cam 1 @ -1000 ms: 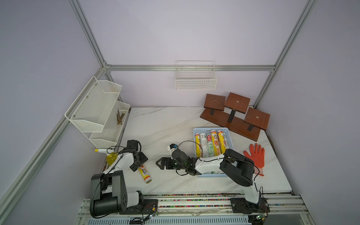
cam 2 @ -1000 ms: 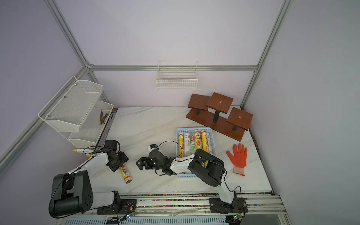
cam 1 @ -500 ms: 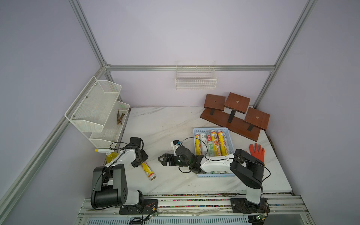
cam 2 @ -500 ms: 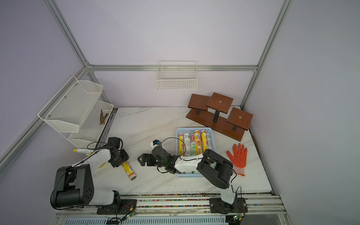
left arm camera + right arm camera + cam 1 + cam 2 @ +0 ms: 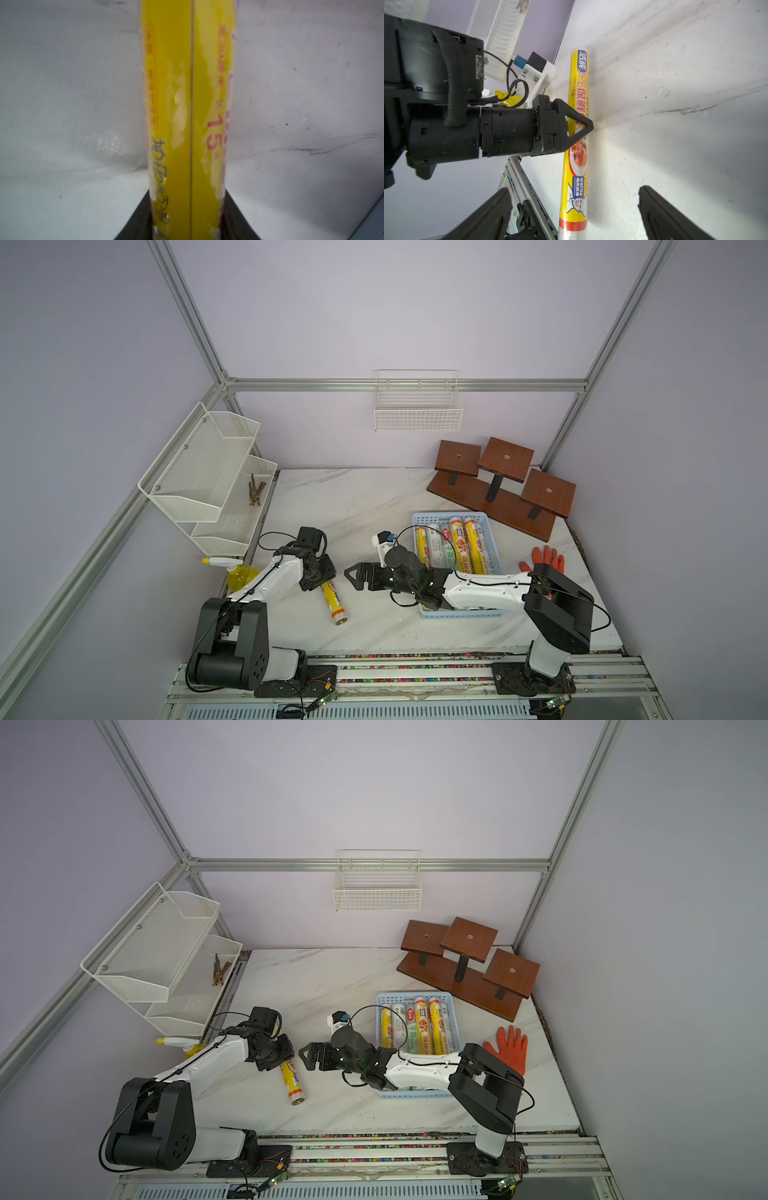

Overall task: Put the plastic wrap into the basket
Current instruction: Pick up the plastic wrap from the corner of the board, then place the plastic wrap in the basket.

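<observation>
One yellow roll (image 5: 335, 602) of plastic wrap is seen lying on the table (image 5: 353, 497), left of the basket (image 5: 495, 545) and apart from it. It is clamped near its middle by the left gripper (image 5: 584, 127). The right gripper (image 5: 354, 576) is held just right of it, jaws wide apart, empty. In the basket several rolls (image 5: 454, 546) are laid side by side.

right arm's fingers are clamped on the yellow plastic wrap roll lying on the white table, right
No: the left arm's fingers are clamped on the yellow plastic wrap roll lying on the white table. The right wrist view shows it; the right fingers stand open.
</observation>
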Controlling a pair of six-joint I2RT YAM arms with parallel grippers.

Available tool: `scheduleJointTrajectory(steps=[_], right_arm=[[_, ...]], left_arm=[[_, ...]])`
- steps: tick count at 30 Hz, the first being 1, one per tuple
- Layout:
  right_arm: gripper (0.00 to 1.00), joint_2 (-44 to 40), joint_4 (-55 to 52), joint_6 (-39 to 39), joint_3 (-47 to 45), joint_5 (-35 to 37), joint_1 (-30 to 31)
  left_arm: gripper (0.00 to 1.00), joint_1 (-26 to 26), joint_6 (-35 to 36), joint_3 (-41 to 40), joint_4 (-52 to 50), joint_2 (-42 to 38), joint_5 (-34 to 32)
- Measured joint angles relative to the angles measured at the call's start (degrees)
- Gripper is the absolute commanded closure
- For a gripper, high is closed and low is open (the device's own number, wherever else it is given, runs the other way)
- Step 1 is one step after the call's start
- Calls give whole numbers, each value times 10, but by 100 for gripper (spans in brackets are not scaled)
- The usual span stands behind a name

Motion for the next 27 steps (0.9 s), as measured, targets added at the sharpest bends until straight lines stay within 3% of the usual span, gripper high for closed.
scheduleJointTrajectory(steps=[6,14,27], right_arm=[[1,-76,-59,-34,-26,23,-39],[1,-216,-159,-82,-74,5,-146],[1,-387,-405,-128,-94,70,-244]], left_arm=[[68,-57,-16,42,-8,0,16],[69,-177,-51,160,-13,10,19],[68,-339,-82,370,1,223,23]])
